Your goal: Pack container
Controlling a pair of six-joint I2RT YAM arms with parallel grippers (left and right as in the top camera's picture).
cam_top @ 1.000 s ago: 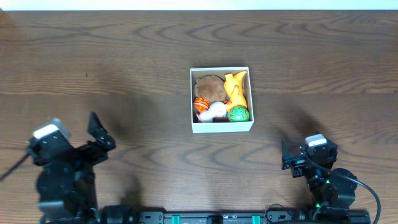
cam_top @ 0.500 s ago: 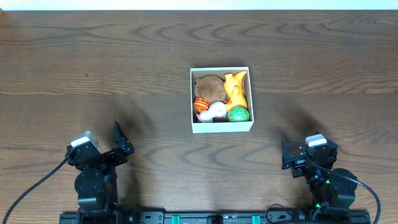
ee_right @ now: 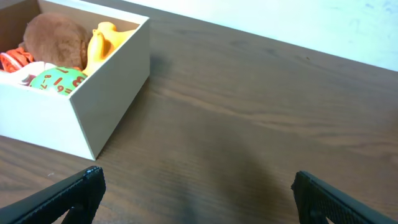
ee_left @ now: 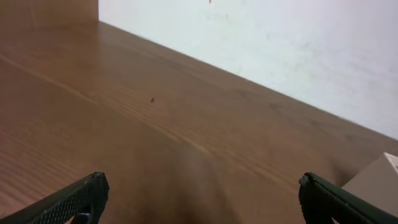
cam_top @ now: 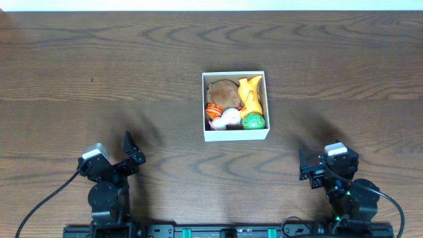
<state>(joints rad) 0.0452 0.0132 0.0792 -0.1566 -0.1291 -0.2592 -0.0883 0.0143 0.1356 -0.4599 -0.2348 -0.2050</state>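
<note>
The square white cardboard container (cam_top: 236, 135), holding coloured toys (cam_top: 232, 104), was centred on the brown wooden table (cam_top: 132, 66). The left gripper (ee_left: 202, 190) and right gripper (ee_right: 198, 185), nearer, were spread wide. The left gripper had been shifted slightly rightward.

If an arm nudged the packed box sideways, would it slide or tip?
Probably slides: the container is low, wide and flat on the table. Likely light: thin cardboard walls, small toys inside.
</note>
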